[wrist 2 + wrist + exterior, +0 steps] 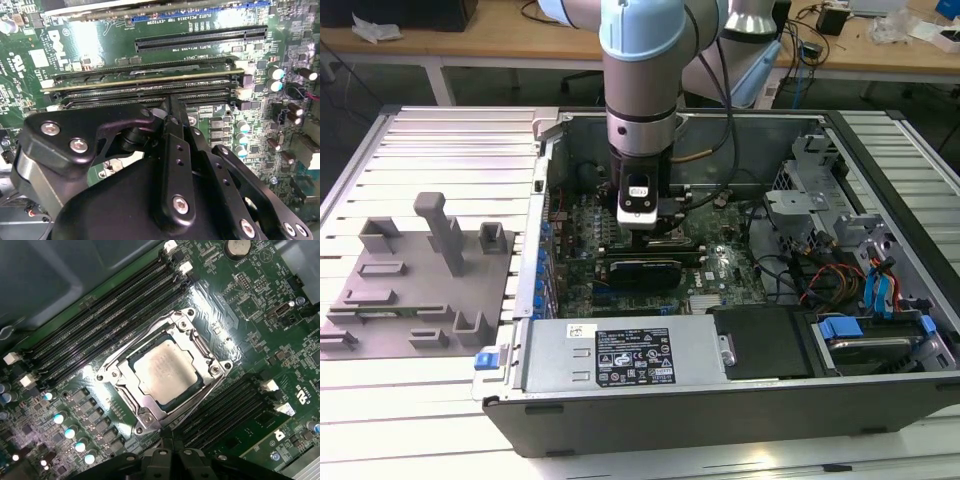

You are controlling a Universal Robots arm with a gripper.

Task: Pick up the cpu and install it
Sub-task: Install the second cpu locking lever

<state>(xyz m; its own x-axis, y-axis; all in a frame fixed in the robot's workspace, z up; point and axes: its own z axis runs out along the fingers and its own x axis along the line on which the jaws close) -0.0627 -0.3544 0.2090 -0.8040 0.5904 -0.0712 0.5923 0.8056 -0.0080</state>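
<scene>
The cpu (162, 369), a small square chip with a silvery top, lies flat inside the metal-framed socket (197, 342) on the green motherboard (250, 305). In the first wrist view my gripper (173, 446) sits just off one corner of the socket frame, apart from the chip. Its black fingers (172, 130) are pressed together with nothing between them, so it is shut. In the exterior view the gripper (645, 238) hangs low inside the open computer case (740, 400), over the middle of the board.
Memory slots (100, 320) run along both sides of the socket. A power supply (620, 355) lines the case's near side, and drive cages with cables (840, 250) fill the exterior view's right. A grey moulded tray (420, 290) lies on the table at the exterior view's left.
</scene>
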